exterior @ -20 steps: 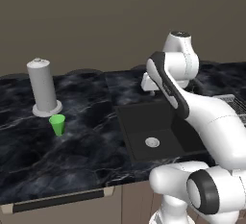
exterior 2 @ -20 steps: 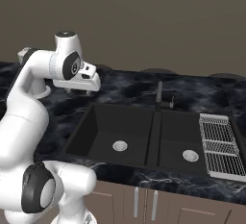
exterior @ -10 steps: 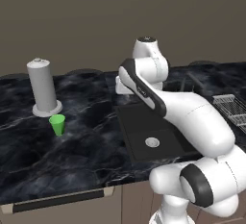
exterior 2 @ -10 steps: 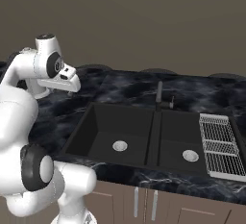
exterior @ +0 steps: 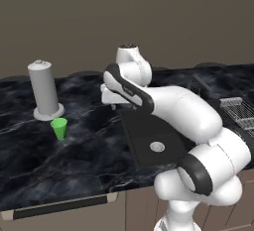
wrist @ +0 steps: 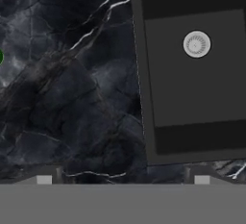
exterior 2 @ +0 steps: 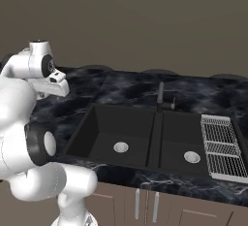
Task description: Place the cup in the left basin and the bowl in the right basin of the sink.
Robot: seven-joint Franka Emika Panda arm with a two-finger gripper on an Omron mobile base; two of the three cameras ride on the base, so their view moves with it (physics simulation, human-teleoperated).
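Cup (exterior: 59, 128): green, upright on the dark marble counter (exterior: 89, 141), just in front of the tall grey cylinder (exterior: 45, 90), well left of the sink (exterior 2: 155, 135).
Left basin (exterior 2: 114, 133): black, silver drain (exterior 2: 120, 147) at centre.
Right basin (exterior 2: 186, 145): grey wire rack (exterior 2: 220, 147) at its right edge.
Gripper (wrist: 123, 179): fingers spread wide, nothing held, above the counter beside the left basin's edge.

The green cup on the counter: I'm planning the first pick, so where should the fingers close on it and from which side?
Grip the cup across its upper wall near the open rim, coming down from above. It stands upright and tapers downward, so the rim is widest. The grey cylinder stands close behind it, so a top approach likely avoids it. The gripper is open.
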